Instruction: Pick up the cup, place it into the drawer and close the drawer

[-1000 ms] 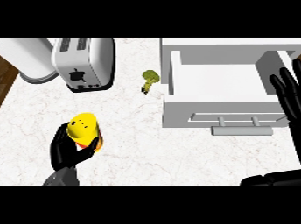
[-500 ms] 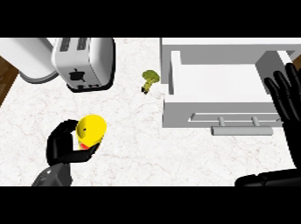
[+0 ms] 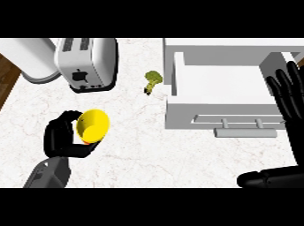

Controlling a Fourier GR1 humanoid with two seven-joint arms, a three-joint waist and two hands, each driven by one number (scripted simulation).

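Yellow cup [image 3: 93, 126] sits in your left hand [image 3: 62, 140] at the counter's [image 3: 148, 145] left side, fingers and thumb curled round it, cup tilted over with its rim toward the right — well apart from the drawer. Going right you pass the white cylinder [image 3: 34, 59] and the toaster [image 3: 85, 63] at the back, then a small green broccoli piece [image 3: 153, 80] just beside the open white drawer [image 3: 223, 95] with its bar handle [image 3: 246, 132] facing you. Your right hand [image 3: 298, 103] shows at the right edge over the drawer's right side — fingers straight, spread, pointing up, holding nothing.
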